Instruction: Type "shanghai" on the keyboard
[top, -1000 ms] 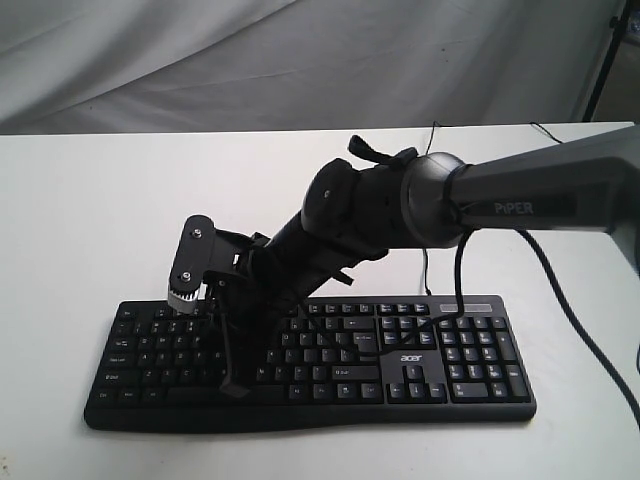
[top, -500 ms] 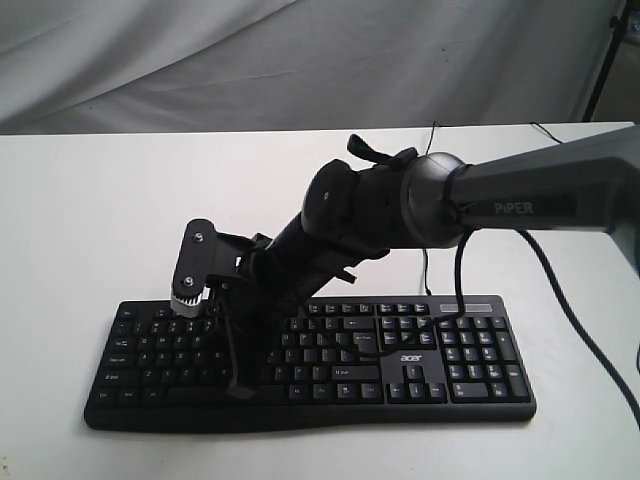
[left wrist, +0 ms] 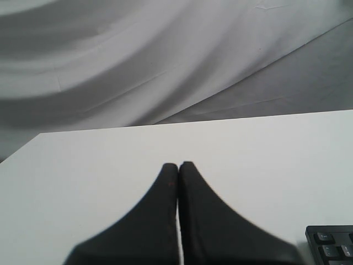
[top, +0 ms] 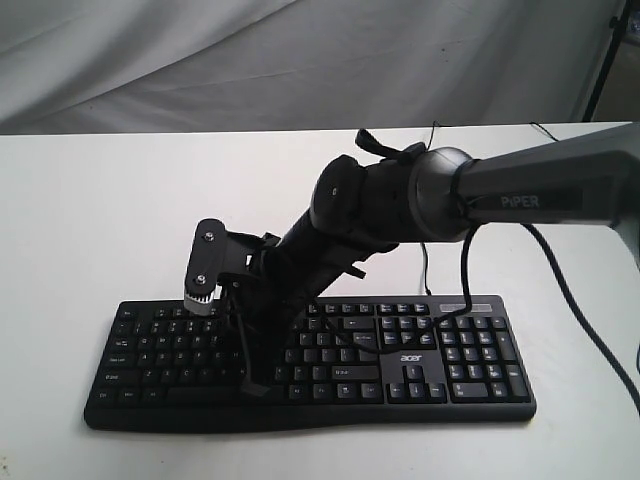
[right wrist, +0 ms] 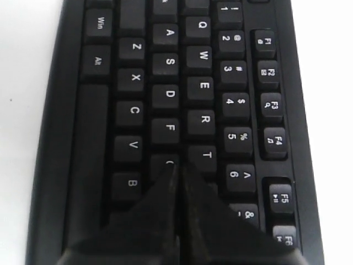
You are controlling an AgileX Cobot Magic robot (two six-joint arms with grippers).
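On the white bench (top: 100, 220), near its front edge, lies the black acer keyboard (top: 340, 365), with the number pad at the right end in the exterior view. The right arm (top: 520, 195) – it carries the word "PiPER" – reaches from the right side across the middle and goes down to the left half of the keys. The right tool (top: 250, 385) has its two fingers pressed together, with no gap and nothing between them. In the right wrist view the tip of this tool (right wrist: 176, 168) stands over the key just beside F (right wrist: 169, 129) in the same row; the legend of that key is mostly hidden, and I cannot tell if the tip presses it or only touches it. The left tool (left wrist: 177, 164) is also fully closed and holds nothing – it hangs over bare bench, and only one corner of the keyboard (left wrist: 331, 245) shows in its view. Grey cloth (top: 200, 60) hangs behind the bench.
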